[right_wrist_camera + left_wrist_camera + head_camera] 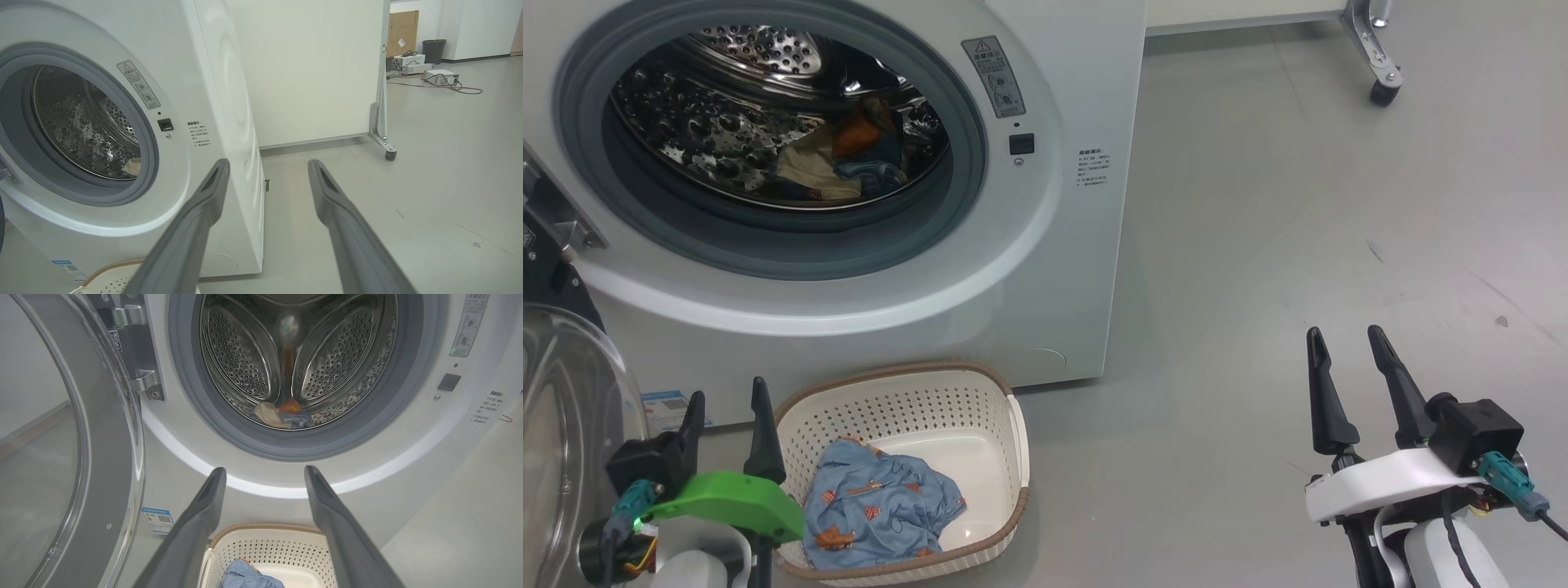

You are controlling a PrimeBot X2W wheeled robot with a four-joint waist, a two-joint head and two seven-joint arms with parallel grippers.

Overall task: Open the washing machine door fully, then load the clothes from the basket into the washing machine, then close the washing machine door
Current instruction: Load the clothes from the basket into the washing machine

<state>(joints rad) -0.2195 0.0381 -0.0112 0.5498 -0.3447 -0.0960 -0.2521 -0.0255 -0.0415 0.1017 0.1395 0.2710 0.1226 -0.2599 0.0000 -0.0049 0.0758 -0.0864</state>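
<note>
The washing machine stands with its door swung open at the left, glass bowl facing me. Some garments lie low in the steel drum. On the floor before the machine sits the basket, and a light blue printed garment is crumpled inside it. My left gripper hovers open just left of the basket, empty, aimed at the drum opening in the left wrist view. Far off to the right over bare floor, my right gripper also stands open and empty.
A white partition panel on a wheeled metal foot stands behind the machine to the right. In the right wrist view, boxes of equipment with cables and a dark bin sit far across the grey floor.
</note>
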